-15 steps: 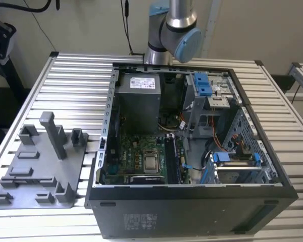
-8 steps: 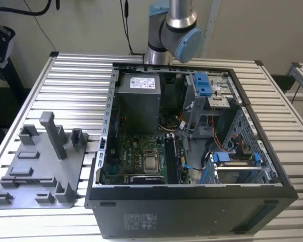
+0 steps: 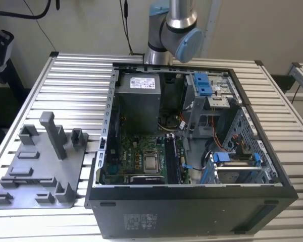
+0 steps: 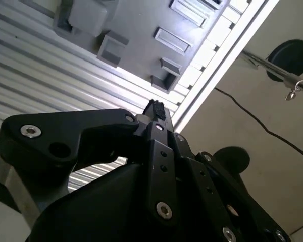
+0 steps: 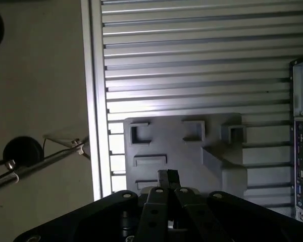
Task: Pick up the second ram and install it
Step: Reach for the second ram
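In both wrist views my gripper [image 5: 167, 176] [image 4: 155, 108] hangs high above the grey holder plate [image 5: 184, 151] [image 4: 141, 30], near the table's edge. Its black fingertips are pressed together with nothing between them, so it is shut. Two of the plate's upright blocks [image 3: 54, 135] hold a memory stick. Inside the open computer case [image 3: 192, 136], narrow dark strips stand in the memory slots [image 3: 173, 159] beside the processor socket [image 3: 150, 162]. I cannot tell whether one of them is the second ram.
The case lies on its side on a slatted metal table [image 3: 76, 75], with the power supply [image 3: 138, 101] and blue drive clips [image 3: 203, 83] inside. The arm's base [image 3: 169, 30] stands behind the case. Beyond the table edge are floor, a cable and a stand [image 5: 22, 154].
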Robot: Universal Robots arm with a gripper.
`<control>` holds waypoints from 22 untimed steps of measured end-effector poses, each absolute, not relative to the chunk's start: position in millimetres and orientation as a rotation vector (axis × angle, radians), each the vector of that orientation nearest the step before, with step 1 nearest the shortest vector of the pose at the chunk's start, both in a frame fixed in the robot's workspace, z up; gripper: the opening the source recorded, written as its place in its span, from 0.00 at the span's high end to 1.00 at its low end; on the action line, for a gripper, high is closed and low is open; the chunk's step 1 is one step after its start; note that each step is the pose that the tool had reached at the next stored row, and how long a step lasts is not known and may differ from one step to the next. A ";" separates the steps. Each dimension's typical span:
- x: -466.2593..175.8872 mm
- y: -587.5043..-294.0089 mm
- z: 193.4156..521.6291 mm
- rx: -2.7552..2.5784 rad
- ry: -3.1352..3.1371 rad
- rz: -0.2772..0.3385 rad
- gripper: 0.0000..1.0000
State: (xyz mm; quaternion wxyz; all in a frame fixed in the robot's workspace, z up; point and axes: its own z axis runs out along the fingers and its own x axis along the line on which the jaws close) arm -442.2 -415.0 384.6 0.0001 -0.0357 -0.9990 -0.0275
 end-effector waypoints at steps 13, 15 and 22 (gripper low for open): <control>-442.2 -435.4 380.5 -0.112 -3.134 -0.086 0.89; -442.2 -438.0 379.9 -0.112 -3.134 -0.086 0.89; -442.2 -447.3 377.6 -0.112 -3.132 -0.086 0.89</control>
